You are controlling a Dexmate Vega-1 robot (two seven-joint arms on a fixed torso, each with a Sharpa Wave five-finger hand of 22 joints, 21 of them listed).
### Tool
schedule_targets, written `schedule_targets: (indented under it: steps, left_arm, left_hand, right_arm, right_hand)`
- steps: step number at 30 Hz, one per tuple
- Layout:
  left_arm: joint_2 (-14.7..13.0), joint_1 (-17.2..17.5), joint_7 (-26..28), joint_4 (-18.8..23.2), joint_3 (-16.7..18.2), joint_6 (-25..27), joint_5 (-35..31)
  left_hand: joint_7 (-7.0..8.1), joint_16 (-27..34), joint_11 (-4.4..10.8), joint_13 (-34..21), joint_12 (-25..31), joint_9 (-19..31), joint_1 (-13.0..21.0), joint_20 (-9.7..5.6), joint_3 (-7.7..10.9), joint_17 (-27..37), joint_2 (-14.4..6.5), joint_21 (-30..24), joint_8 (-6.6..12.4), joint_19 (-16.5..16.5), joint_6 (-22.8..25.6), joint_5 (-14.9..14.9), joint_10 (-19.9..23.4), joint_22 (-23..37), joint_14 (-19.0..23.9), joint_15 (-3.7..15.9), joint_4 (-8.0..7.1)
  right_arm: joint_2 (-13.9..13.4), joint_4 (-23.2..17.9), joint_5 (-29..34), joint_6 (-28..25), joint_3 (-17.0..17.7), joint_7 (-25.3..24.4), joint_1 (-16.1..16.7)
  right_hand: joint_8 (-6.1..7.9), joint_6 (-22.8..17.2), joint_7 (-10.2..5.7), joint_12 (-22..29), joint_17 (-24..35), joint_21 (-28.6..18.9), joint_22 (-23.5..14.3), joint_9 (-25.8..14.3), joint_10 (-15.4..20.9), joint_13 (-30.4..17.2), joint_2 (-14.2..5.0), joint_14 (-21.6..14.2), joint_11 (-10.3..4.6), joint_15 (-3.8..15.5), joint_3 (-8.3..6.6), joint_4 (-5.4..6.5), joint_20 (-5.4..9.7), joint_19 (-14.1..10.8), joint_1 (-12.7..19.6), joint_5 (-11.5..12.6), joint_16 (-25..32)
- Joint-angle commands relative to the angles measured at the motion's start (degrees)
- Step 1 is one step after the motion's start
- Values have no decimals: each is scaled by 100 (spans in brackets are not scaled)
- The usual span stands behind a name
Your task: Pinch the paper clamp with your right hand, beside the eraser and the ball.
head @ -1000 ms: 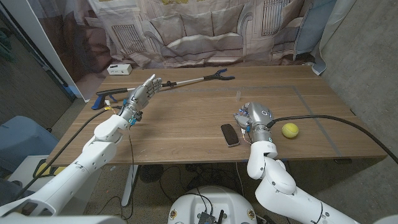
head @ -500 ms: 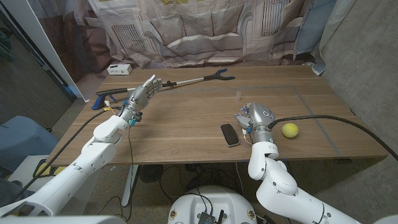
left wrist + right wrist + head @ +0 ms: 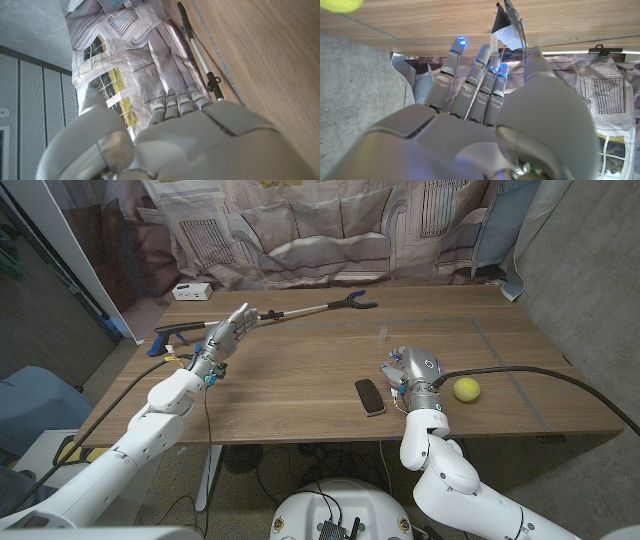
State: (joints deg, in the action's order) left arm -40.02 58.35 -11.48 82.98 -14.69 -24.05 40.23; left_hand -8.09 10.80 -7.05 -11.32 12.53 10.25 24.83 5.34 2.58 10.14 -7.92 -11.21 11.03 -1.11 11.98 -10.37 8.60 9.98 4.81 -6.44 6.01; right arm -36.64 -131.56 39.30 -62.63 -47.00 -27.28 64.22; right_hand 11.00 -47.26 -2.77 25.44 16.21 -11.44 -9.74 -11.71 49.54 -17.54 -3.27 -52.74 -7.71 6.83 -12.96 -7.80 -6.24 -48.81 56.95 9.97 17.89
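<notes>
Both hands show: our right hand (image 3: 485,125) reaches nearly closed fingers (image 3: 451,67) to the paper clamp (image 3: 507,27) on the table (image 3: 300,380), thumb alongside; whether it pinches, we cannot tell. Left hand (image 3: 228,335) open.

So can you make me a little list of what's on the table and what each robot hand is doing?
table: wooden
paper clamp: at the right robot hand's fingertips; seen in the right wrist view
grip on clamp: cannot tell
eraser: dark, flat, beside the right robot hand
ball: yellow, on the hand's other side
left robot hand: fingers apart, holding nothing
grabber stick: long, lying behind the left robot hand
</notes>
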Motion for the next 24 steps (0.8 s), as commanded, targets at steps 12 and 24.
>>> schedule_targets:
  steps: [12, 24]
  left_arm:
    - [-52, 43, 8, 74, 41, -21, -9]
    - [-79, 75, 7, 113, 72, -49, -10]
  left_hand:
    - [-18, -6, 16, -27, -18, 19, 25, 26, 50, 17, 18, -9, -17, -2, 38, 19, 2, 28, -5, -26, 32]
    - [-12, -4, 29, -27, -16, 19, 23, 27, 60, 17, 22, -9, -18, 0, 37, 19, 7, 28, 1, -20, 34]
  right_arm:
    - [-134, -158, -121, -257, -72, 14, -78]
    - [-277, -276, -137, -578, -247, 136, -230]
  right_hand:
    - [31, 83, -33, -153, -27, 20, -24, -15, -16, 85, -5, 351, -40, -131, 118, 59, 5, 16, -154, 9, -154]
    - [-8, 337, -27, -411, -42, 38, -23, -13, -277, 202, 35, 636, -21, -278, 204, 79, -77, 83, -268, 10, -246]
